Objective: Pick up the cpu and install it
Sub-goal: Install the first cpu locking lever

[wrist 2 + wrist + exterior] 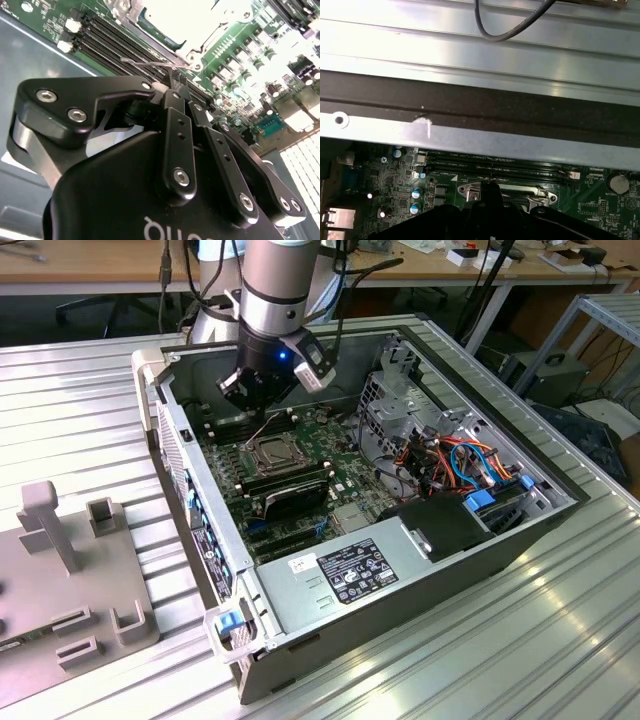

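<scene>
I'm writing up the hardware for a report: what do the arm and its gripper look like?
The arm is a silver-grey tube with a black wrist section showing a small blue light. The gripper is black, built of jointed metal links fastened with silver screws, with white lettering on its body. A dark cable runs alongside the arm.

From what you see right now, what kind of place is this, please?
Probably a robotics lab or electronics workshop. An open computer case lies on a ribbed aluminium table, the arm's end effector hangs over its motherboard, and wooden benches with cables stand behind.
</scene>
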`<action>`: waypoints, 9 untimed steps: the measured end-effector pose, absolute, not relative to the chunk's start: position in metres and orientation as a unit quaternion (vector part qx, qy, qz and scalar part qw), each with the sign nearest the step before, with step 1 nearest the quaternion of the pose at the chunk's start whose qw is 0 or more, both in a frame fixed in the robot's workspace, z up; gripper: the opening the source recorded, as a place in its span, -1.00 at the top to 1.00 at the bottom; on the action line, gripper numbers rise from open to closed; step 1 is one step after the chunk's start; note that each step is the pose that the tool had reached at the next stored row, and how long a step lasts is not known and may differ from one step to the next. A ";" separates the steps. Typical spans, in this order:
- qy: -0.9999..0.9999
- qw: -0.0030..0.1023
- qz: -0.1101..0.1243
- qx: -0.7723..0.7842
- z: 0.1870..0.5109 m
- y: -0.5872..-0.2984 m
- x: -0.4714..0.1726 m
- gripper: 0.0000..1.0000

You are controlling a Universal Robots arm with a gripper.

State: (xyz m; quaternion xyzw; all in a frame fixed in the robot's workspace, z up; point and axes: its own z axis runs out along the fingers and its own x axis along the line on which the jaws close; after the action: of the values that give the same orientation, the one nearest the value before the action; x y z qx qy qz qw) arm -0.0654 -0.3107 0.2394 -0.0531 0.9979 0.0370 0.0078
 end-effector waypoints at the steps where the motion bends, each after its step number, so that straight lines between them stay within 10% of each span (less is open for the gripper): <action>1: 0.998 0.008 0.037 -0.053 0.239 -0.311 -0.064 0.79; 9: 0.998 0.008 0.037 -0.053 0.235 -0.311 -0.059 0.79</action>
State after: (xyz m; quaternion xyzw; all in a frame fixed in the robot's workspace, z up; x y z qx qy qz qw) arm -0.0586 -0.3107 0.2347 -0.0531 0.9979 0.0369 0.0077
